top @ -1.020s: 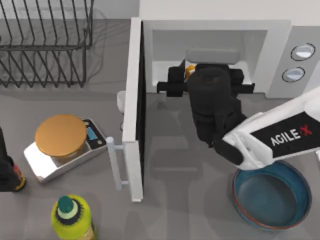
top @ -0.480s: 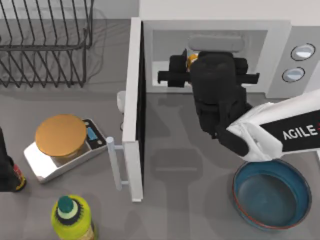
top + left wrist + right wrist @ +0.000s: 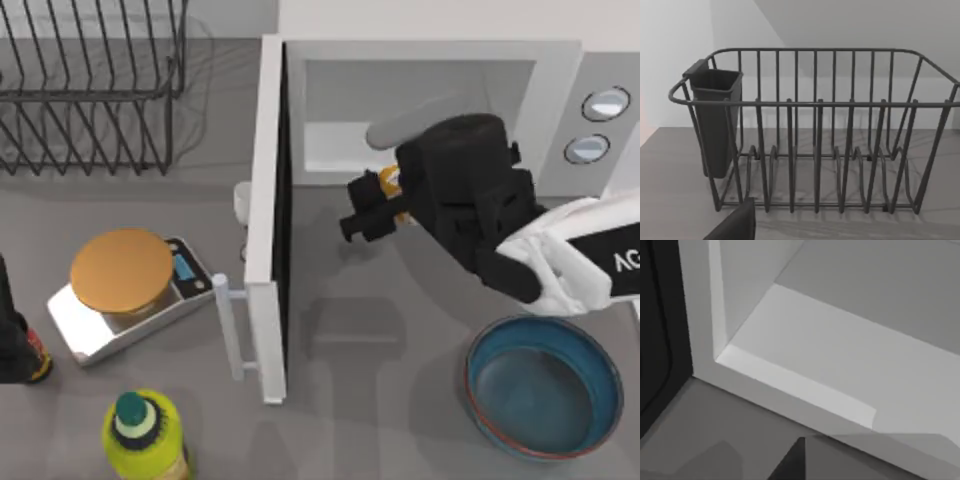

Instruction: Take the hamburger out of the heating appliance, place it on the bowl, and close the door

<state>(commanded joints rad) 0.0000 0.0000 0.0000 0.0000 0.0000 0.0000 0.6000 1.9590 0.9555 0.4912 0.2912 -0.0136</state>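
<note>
The bowl [image 3: 541, 388] sits on the counter [image 3: 380, 330] in front of the microwave [image 3: 430, 100], nearest the camera edge, nothing in it. Green bottle [image 3: 143, 432] stands off to the door side, with the scale [image 3: 125, 295] and its orange disc [image 3: 121, 270] just behind it. Left arm [image 3: 15, 340] is parked at the counter's left edge, far from the microwave; cannot tell about its fingers. The door [image 3: 268, 215] stands wide open, swung out toward the front, bar handle [image 3: 232, 330] on its outer face. Right gripper [image 3: 385, 200] hangs just outside the microwave mouth, between door and dials [image 3: 598, 125], fingers clenched on the hamburger [image 3: 392, 183], which is out of the cavity and above the counter. Dish rack [image 3: 90, 85] stands at the back, beyond the door.
</note>
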